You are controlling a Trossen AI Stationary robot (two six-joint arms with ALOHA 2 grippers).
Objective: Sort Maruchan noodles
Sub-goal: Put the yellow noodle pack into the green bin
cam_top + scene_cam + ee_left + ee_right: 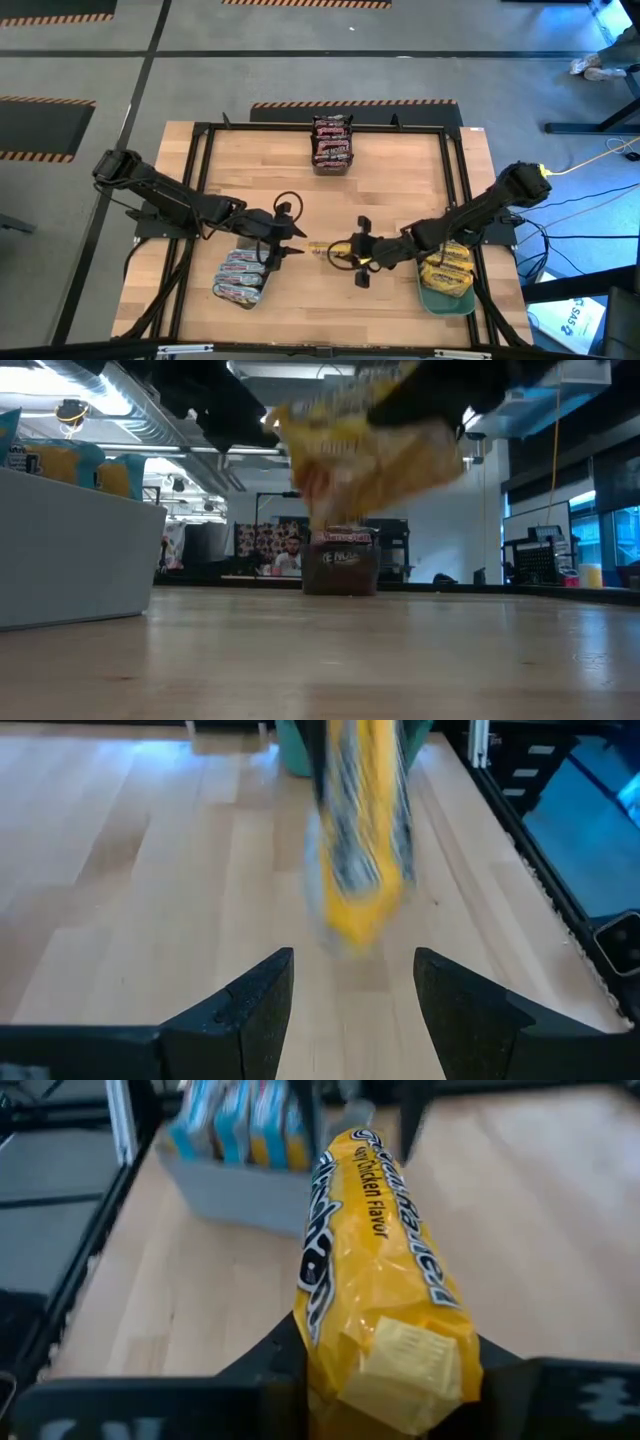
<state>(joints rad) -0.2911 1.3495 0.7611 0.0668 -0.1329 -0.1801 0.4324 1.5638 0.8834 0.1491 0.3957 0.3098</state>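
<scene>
you see a yellow noodle packet (385, 1300) with black lettering, dark maroon packets (332, 143) with red print at the far edge, pale silver-and-red packets (240, 277) in a grey tray (235, 1195), and yellow ones in a teal tray (450, 300) on light wood table (390, 190).

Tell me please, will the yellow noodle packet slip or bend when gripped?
The yellow packet likely crinkles but holds shape: it stands out straight from the right gripper. Its glossy wrapper may slip. It is probably light.
</scene>
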